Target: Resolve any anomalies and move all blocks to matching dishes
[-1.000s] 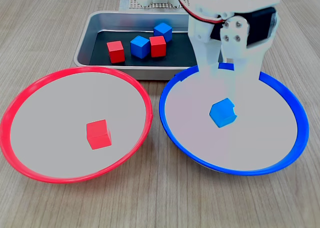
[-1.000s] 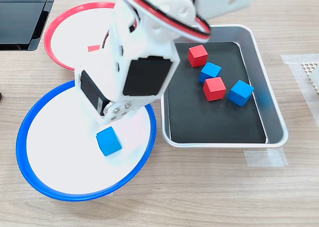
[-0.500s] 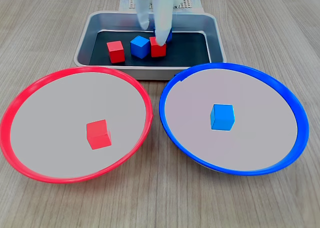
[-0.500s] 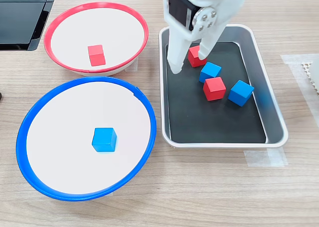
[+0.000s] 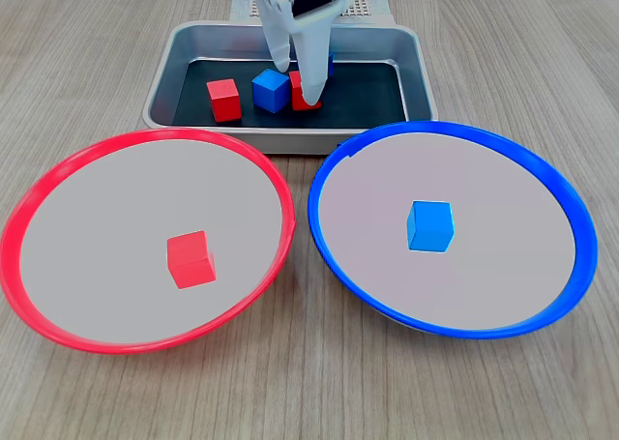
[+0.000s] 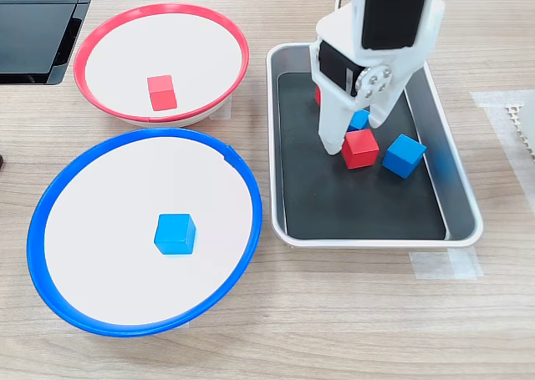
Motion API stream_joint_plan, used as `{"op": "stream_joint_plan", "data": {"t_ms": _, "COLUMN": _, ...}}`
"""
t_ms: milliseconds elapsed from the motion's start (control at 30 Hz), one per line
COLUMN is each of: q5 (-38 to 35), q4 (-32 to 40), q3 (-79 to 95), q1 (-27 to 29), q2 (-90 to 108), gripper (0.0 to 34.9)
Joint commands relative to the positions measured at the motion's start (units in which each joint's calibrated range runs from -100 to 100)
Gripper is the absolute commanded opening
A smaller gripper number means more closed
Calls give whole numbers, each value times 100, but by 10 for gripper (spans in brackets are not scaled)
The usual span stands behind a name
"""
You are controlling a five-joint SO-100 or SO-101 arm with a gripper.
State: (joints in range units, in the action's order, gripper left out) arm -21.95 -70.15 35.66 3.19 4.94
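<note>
White plastic arm (image 6: 376,71) with a black servo block, a round silver screw plate, red cable, and tapering white jaws.

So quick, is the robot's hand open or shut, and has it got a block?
Hand: open, its fingers down in the tray on either side of a red block; not gripping it yet.

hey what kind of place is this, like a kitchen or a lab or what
Most likely a robotics lab or hobby workbench, not a kitchen. A small white robot arm reaches into a metal tray of coloured cubes, with a red-rimmed dish and a blue-rimmed dish laid out on a wood-grain tabletop.
</note>
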Motion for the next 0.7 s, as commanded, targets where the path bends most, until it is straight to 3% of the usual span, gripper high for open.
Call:
{"op": "stream_joint_plan", "data": {"t_ms": 0, "q5": 83, "q4": 60, "q3": 107, "q1": -97, "q2": 175, "gripper": 175}}
{"op": "stream_joint_plan", "data": {"t_ms": 67, "q5": 98, "q4": 110, "q3": 180, "q1": -135, "q2": 132, "gripper": 170}}
{"op": "stream_joint_plan", "data": {"t_ms": 133, "q5": 122, "q4": 176, "q3": 198, "q1": -173, "q2": 73, "gripper": 130}}
{"op": "stream_joint_plan", "data": {"t_ms": 200, "q5": 156, "q4": 193, "q3": 162, "q1": -210, "q2": -4, "gripper": 119}}
{"op": "stream_joint_plan", "data": {"t_ms": 300, "q5": 205, "q4": 209, "q3": 52, "q1": -276, "q2": -72, "gripper": 75}}
{"op": "stream_joint_plan", "data": {"t_ms": 333, "q5": 220, "q4": 209, "q3": 25, "q1": -304, "q2": -81, "gripper": 42}}
{"op": "stream_joint_plan", "data": {"t_ms": 400, "q5": 230, "q4": 209, "q3": -20, "q1": -323, "q2": -81, "gripper": 9}}
{"op": "stream_joint_plan", "data": {"t_ms": 600, "q5": 576, "q4": -707, "q3": -1850, "q1": -502, "q2": -183, "gripper": 4}}
{"op": "stream_joint_plan", "data": {"t_ms": 667, "q5": 1006, "q4": -1021, "q3": -4363, "q1": -201, "q2": -1079, "gripper": 4}}
